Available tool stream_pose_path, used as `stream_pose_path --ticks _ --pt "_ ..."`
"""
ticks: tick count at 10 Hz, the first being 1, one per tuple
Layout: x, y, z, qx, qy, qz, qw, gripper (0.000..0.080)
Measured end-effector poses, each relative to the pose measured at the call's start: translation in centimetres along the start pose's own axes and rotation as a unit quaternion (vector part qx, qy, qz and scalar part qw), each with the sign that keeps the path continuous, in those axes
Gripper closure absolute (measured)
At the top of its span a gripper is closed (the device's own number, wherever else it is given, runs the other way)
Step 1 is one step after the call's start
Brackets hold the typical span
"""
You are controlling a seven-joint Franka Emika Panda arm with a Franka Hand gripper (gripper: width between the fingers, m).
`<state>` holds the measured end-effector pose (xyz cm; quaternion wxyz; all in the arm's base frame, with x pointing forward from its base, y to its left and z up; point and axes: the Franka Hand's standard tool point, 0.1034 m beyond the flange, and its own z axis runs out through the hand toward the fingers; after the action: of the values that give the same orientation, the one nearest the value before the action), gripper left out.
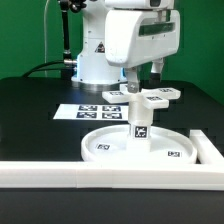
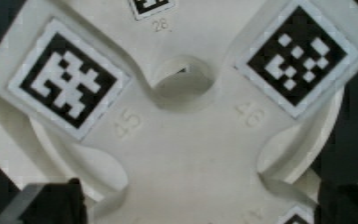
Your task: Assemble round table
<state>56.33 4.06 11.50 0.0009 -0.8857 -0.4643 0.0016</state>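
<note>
White plastic leg cylinder (image 1: 139,122) stands upright in rimmed round white disc (image 1: 105,148). Cross-shaped white base piece (image 2: 176,110) sits atop, under parted, empty claw (image 1: 143,84); tightening judged left.

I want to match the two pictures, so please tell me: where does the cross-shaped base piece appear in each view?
Exterior view: the cross-shaped base piece sits atop the upright cylinder leg, just under the tool, above the round disc.
Wrist view: the base piece fills nearly the whole picture, seen close from above.
Shared landmark: the black-and-white square tags on its arms.
</note>
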Motion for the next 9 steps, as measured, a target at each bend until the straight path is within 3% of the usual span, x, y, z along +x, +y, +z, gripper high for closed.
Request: stream_pose_path --ticks 3,7,8,9 --pt "-0.42 -0.01 0.87 0.004 -0.007 0.001 1.0 0.015" --pt "-0.13 0.07 1.23 -0.001 -0.016 -0.016 1.0 0.015" --pt "-0.17 0.1 1.23 -0.001 -0.016 -0.015 1.0 0.0247" --pt "-0.18 0.13 1.21 -0.001 -0.016 -0.015 1.0 0.0247"
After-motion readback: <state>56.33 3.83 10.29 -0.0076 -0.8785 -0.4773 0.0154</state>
